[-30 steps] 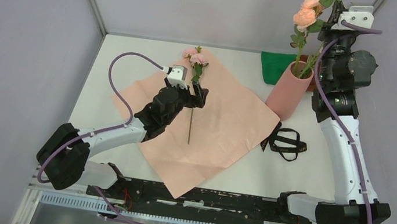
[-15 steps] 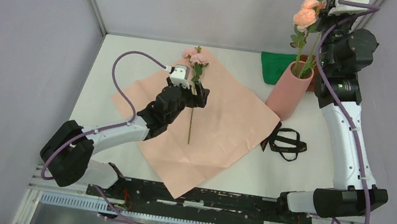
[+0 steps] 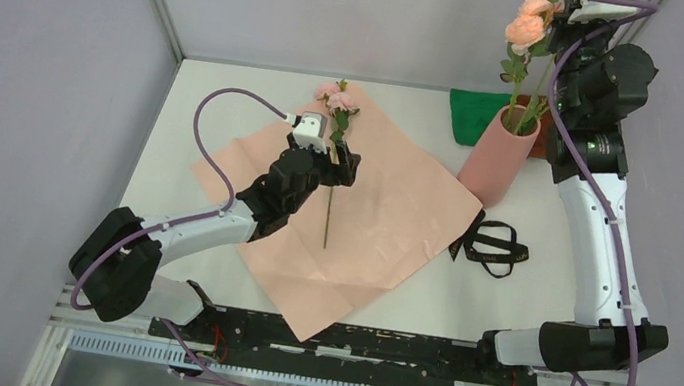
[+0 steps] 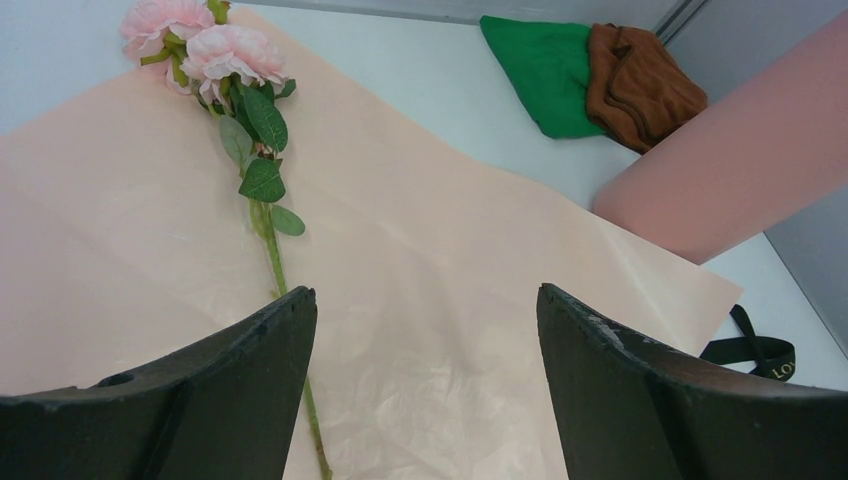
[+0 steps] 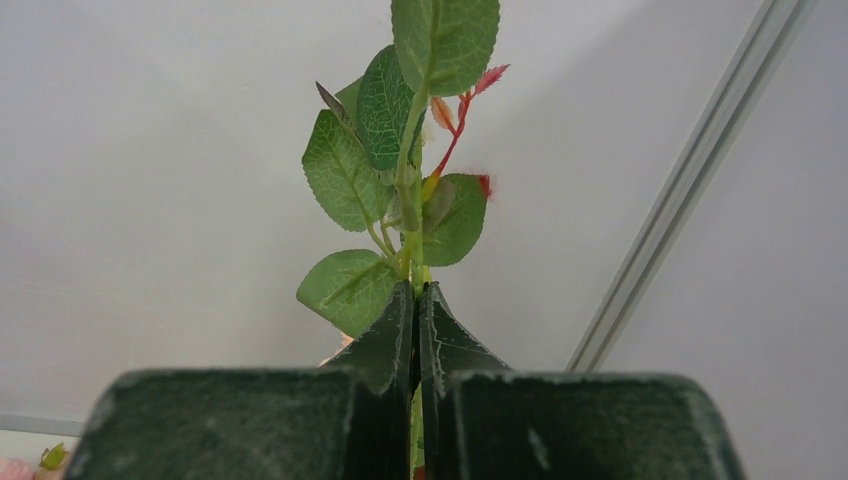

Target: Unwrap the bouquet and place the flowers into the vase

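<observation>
The left gripper (image 4: 425, 300) hangs wide open over the pink wrapping paper (image 3: 396, 211) spread mid-table, just above a pink rose (image 3: 335, 98) lying flat on the sheet. Near the table's far right corner stands the vase (image 3: 497, 154) with a peach bloom (image 3: 526, 29) in it. High above, the right gripper (image 5: 415, 300) is pinched tight on a leafy stem (image 5: 410, 190).
</observation>
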